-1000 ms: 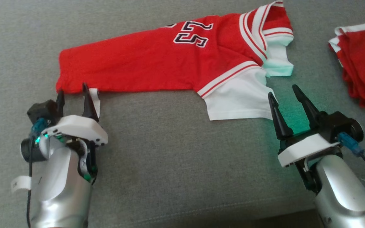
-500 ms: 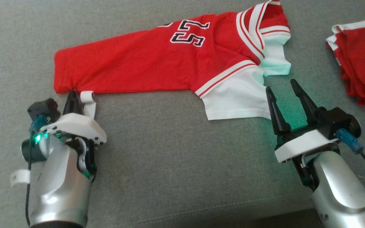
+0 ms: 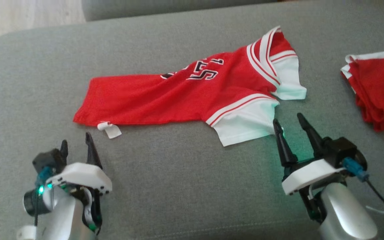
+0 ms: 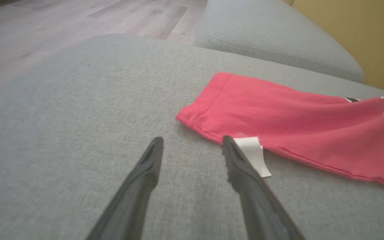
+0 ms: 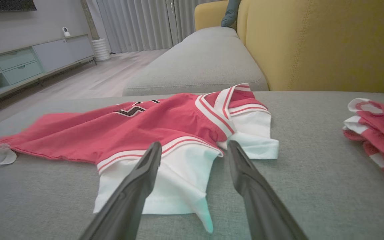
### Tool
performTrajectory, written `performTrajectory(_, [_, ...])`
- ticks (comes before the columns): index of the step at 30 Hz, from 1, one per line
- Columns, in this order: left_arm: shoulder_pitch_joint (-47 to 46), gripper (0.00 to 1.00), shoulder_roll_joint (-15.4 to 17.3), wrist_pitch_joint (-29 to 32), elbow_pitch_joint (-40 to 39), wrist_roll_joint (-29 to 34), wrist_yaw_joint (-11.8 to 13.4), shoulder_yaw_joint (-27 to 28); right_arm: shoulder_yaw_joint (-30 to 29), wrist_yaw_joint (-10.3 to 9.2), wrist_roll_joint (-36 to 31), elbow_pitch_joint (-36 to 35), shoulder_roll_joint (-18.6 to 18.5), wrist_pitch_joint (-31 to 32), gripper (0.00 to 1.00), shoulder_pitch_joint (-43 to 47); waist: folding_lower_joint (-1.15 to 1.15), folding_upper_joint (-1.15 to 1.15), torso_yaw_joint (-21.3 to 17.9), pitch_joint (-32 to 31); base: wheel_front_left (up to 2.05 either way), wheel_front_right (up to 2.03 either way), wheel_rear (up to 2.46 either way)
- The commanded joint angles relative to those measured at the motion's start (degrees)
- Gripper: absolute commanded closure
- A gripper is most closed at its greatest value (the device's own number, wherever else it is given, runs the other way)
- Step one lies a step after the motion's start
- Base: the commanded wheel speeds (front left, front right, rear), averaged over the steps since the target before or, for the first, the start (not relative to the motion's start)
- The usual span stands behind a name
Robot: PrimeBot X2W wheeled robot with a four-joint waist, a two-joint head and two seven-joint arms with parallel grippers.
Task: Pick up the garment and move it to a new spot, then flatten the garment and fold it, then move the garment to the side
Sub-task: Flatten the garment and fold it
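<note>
I see the jersey (image 3: 185, 96) lying in a long strip across the grey cushion (image 3: 178, 186), hem toward my left and white sleeves toward my right. Bare cushion lies open between the jersey's near edge and the cushion's front seam. At the far left the cushion rounds off, with wooden floor (image 3: 28, 13) beyond. A second red garment (image 3: 378, 93) sits well apart at the right edge.

My left gripper (image 3: 76, 138) stands near the hem corner, fingers pointing up the view, spread and empty, short of the white tag (image 3: 110, 129). My right gripper (image 3: 287, 118) is spread wide and empty, with its tips just beside the near sleeve.

In the left wrist view one finger overlaps the tag, and I cannot tell if they touch. The right wrist view adds a yellow backrest (image 5: 328, 43) behind the cushion and a low cabinet (image 5: 22, 66) across the floor.
</note>
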Motion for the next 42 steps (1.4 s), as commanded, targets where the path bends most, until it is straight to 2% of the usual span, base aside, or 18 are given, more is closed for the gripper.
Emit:
performTrajectory(1, [-0.54,0.0,1.2,-0.31,-2.46,0.71,0.48,1.49,1.16,0.37,0.23,-1.3,0.86,-0.31,0.0,-0.27,0.0,0.0,0.9,-1.63,0.0,0.0,0.0])
performTrajectory(9, [6.39,0.0,1.2,-0.31,-9.49,6.52,1.29,-0.43,-0.83,0.37,-0.47,-0.98,3.08,-0.31,0.0,2.53,0.0,0.0,1.85,-4.99,0.0,0.0,0.0])
performTrajectory(15, [9.83,0.0,1.2,-0.31,-11.22,6.75,1.51,-1.72,-3.67,0.37,-1.98,0.63,4.12,-0.31,0.0,4.28,0.0,0.0,2.41,-5.95,0.0,0.0,0.0])
performTrajectory(34, [7.49,0.0,1.2,-0.31,-11.6,6.0,1.26,-5.4,-7.47,0.37,-4.06,9.87,4.41,-0.32,0.0,-0.03,0.0,0.0,5.22,-1.9,0.0,0.0,0.0])
performTrajectory(37, [7.07,0.0,1.2,-0.31,-11.45,5.83,1.08,-5.6,-8.14,0.37,-4.56,10.94,4.42,-0.32,0.13,-0.56,0.0,0.0,5.73,-1.27,0.0,0.0,0.0])
performTrajectory(38, [6.74,0.0,1.2,-0.31,-11.43,5.75,1.01,-5.81,-8.34,0.37,-4.62,11.25,4.42,-0.32,0.21,-0.96,0.0,0.0,6.04,-0.91,0.0,0.0,0.0])
performTrajectory(42, [6.83,0.0,1.2,-0.31,-11.18,5.27,0.93,-5.71,-8.67,0.37,-5.29,11.39,4.42,-0.32,0.18,-1.29,0.0,0.0,6.43,-0.6,0.0,0.0,0.0])
